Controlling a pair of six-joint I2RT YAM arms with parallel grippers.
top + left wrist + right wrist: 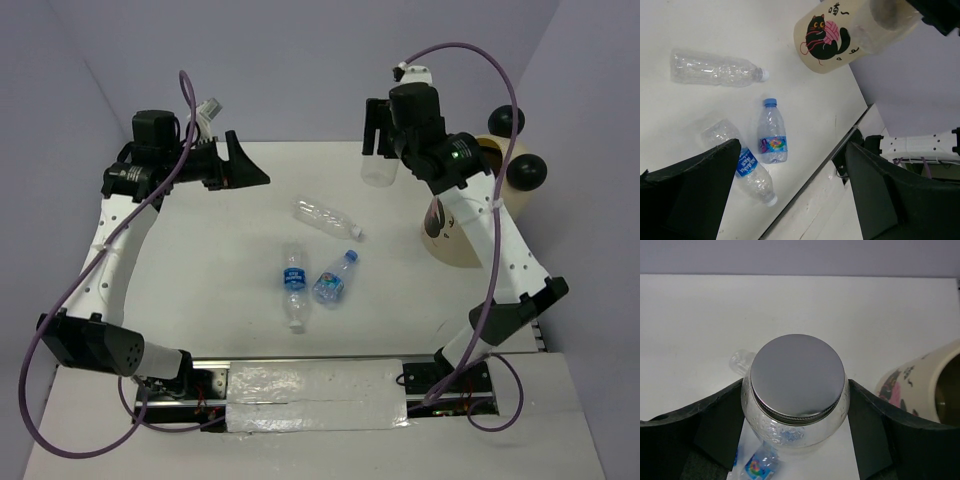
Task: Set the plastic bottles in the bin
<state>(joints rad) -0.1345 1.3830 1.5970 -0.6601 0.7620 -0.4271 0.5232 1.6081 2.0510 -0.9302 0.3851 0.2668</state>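
The right gripper [797, 415] has its jaws clamped on the sides of a grey-capped bottle [797, 377], which is held upright in the air with its cap facing the wrist camera. Seen from above, it hangs over the far right part of the tabletop [200, 290], just left of the bin [452, 240]. The bin stands at the tabletop's right edge, partly hidden by the right arm [500, 240], with its two black ears [527, 172] showing beyond. The left gripper [243, 165] hovers near the far left edge, jaws wide apart and holding nothing. Three others lie on their sides mid-tabletop: an unlabelled bottle [325, 218], a blue-labelled bottle [294, 285], and a blue-capped bottle [336, 278] just beside it. Bare surface separates them from the bin and from the near edge
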